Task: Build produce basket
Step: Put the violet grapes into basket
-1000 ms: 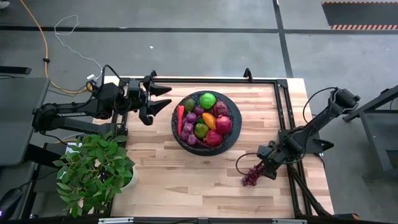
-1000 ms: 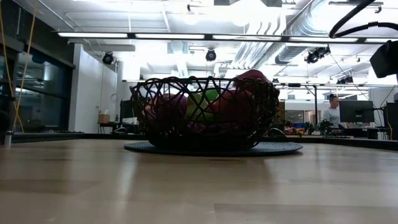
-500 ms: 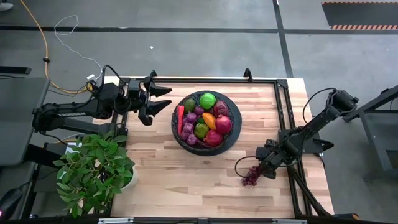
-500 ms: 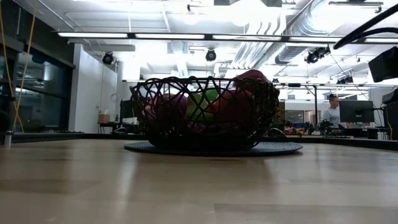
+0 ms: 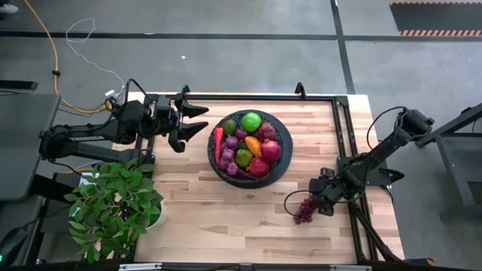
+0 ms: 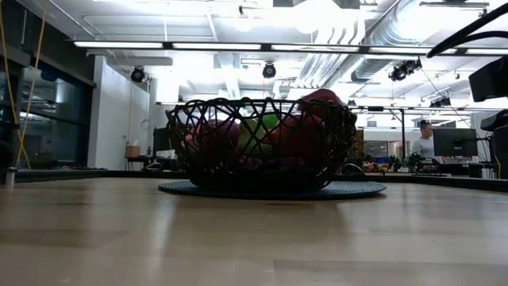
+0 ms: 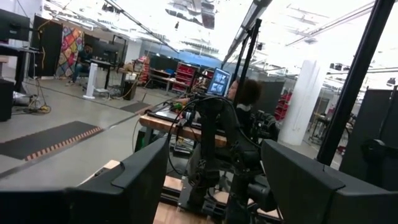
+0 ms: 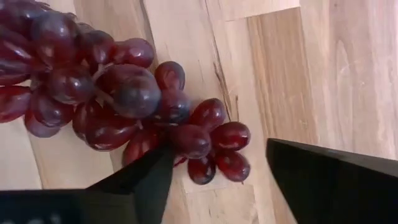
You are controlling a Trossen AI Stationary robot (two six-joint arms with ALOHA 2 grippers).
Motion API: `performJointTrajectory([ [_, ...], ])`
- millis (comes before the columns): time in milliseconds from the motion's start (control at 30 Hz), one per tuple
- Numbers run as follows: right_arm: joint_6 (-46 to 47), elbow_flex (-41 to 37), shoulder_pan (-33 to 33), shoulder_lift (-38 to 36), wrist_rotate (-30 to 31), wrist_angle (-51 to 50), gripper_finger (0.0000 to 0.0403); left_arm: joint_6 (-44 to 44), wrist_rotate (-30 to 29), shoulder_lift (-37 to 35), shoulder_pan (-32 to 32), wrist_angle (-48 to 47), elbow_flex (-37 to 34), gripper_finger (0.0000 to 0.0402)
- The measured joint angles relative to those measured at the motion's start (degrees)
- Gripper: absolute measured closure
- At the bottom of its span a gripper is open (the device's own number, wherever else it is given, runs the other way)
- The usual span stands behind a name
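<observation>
A bunch of purple grapes (image 5: 303, 211) lies on the desk (image 5: 226, 203) near its right edge, well apart from the basket (image 5: 249, 143). The right tool (image 5: 316, 201) is down at the bunch's stem end; in the right wrist view its two dark fingers (image 8: 137, 180) flank the end grapes (image 8: 211, 140), one finger touching them, the other apart, so whether the bunch is gripped I cannot tell. The black mesh basket sits mid-desk, filled with a green fruit (image 5: 251, 121), a red fruit (image 5: 270, 151), an orange mango (image 5: 253, 145), several round purple pieces of produce and a slim red pepper (image 5: 218, 144) at its left rim. The left tool (image 5: 197, 118) hovers just left of the basket, released, fingers spread. A potted plant (image 5: 114, 205) stands at the desk's front-left corner.
</observation>
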Motion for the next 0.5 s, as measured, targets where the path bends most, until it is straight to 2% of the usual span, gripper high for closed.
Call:
performJointTrajectory([
  [400,0.22,0.06,-0.39,-1.21,-0.19,0.77,0.0386,0.03,0.01,0.0,0.0,0.0,0.0,0.0155],
  [500,1.37,0.06,-1.19,-2.96,-0.36,0.79,0.0394,0.12,0.02,0.0,0.0,0.0,0.0,0.0155],
])
